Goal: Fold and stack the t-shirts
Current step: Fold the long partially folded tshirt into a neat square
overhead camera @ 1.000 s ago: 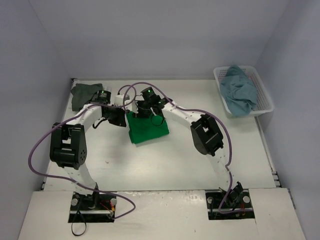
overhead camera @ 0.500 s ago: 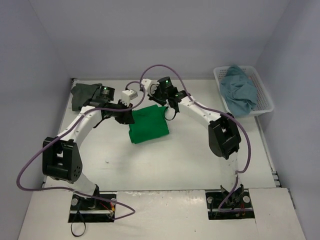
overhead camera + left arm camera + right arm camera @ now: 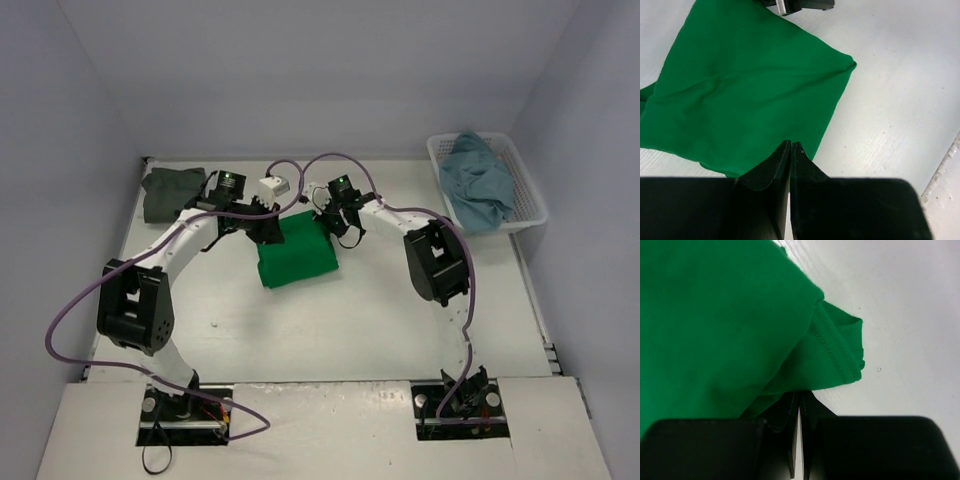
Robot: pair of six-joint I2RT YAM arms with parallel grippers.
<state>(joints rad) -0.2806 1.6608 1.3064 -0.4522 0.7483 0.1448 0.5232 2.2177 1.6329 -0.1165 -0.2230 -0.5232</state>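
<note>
From the bases at the near edge, both arms are bent inward over the white table (image 3: pixel 330 330). Compared with a moment earlier, the right arm's elbow is drawn closer in, and the left arm's elbow is raised further from the near edge.

The bright green t-shirt (image 3: pixel 297 258) is spread flat at mid-table, where it lay before. The left gripper (image 3: pixel 791 144) is seen with its fingers pressed together, as a second ago, their tips well above the shirt. Whether cloth is caught between them cannot be told. It has been shifted rightward along the shirt's far edge. The right gripper (image 3: pixel 799 394), spread a second ago, is now closed, and the stitched hem at a corner of the shirt is pinched.

In the top view, the shirt's far edge is hidden by both wrists and looping purple cables (image 3: pixel 300 165).

Farther back, a dark olive-grey t-shirt (image 3: pixel 170 190) lies folded at the far left corner. At far right, a light blue t-shirt (image 3: pixel 478 180) is heaped in a white basket (image 3: pixel 533 200).
</note>
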